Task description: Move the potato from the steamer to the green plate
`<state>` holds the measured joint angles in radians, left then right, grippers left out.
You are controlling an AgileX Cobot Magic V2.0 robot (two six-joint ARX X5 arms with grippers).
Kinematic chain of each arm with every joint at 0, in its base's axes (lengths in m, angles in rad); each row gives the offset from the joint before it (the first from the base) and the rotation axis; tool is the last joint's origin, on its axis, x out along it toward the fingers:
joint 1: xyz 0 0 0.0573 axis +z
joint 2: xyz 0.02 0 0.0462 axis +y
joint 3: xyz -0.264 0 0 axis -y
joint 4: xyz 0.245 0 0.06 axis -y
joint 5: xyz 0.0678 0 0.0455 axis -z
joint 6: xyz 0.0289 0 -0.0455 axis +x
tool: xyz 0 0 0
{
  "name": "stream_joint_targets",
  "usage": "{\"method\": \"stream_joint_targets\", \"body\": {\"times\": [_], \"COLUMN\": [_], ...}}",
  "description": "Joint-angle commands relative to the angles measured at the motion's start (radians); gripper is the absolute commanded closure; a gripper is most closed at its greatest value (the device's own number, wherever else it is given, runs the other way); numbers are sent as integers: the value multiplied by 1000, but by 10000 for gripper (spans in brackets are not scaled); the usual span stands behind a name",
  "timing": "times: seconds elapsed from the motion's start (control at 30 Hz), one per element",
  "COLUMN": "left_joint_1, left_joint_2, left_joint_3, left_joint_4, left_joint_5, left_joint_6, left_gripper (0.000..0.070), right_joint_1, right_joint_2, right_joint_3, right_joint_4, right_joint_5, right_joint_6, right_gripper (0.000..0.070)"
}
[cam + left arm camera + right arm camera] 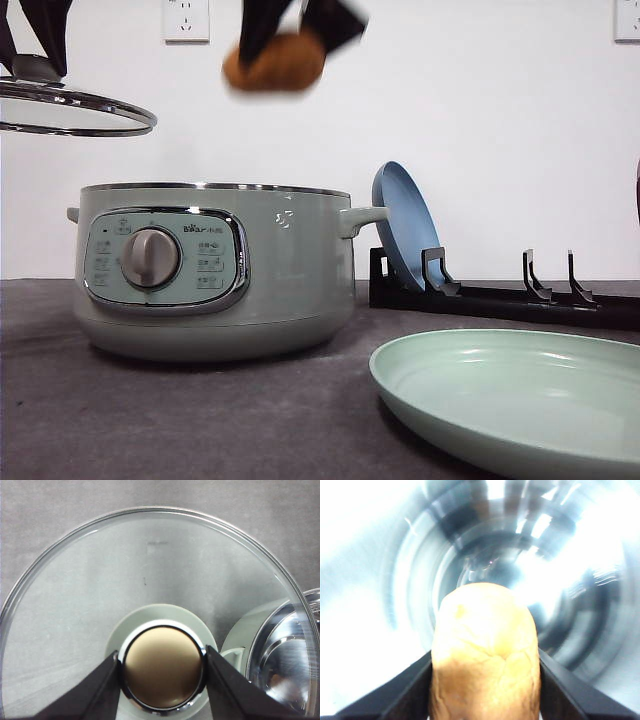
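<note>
Potato (274, 63) clamped in right fingers (415, 690) above steamer (215, 270), left fingers (95, 690) pinching lid knob (163, 667) (wrist view), green plate (520, 395) bare

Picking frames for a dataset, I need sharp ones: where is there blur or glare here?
Front view: potato and right gripper motion-smeared. Right wrist view: potato overexposed, steamer interior streaked, glaring. Left wrist view: sharp, lid mildly reflective.

Matte potato (274, 63); glass lid (150, 580)
</note>
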<state>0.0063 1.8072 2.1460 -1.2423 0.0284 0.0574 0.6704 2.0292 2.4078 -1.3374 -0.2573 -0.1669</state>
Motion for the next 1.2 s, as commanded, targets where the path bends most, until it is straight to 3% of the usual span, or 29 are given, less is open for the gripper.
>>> {"method": "stream_joint_targets", "body": {"times": [0.0,0.27,0.53,0.87,1.17], "left_joint_1": [1,1,0,0,0], "left_joint_2": [-2,-2,-2,-2,-2], "left_joint_3": [47,46,46,46,45], "left_joint_4": [29,24,21,23,23], "left_joint_5": [2,2,2,1,2], "left_joint_6": [-10,-13,-17,-21,-24], "left_gripper": [700,700,700,700,700], "right_joint_1": [0,-25,-74,-77,-77], "right_joint_2": [-45,-381,-714,-1027,-1101], "right_joint_3": [3,-195,-564,-1143,-1544], "right_joint_4": [-53,-75,-39,196,493], "right_joint_5": [4,100,105,91,89], "right_joint_6": [10,16,43,197,315], "right_gripper": [429,429,429,429,429]}}
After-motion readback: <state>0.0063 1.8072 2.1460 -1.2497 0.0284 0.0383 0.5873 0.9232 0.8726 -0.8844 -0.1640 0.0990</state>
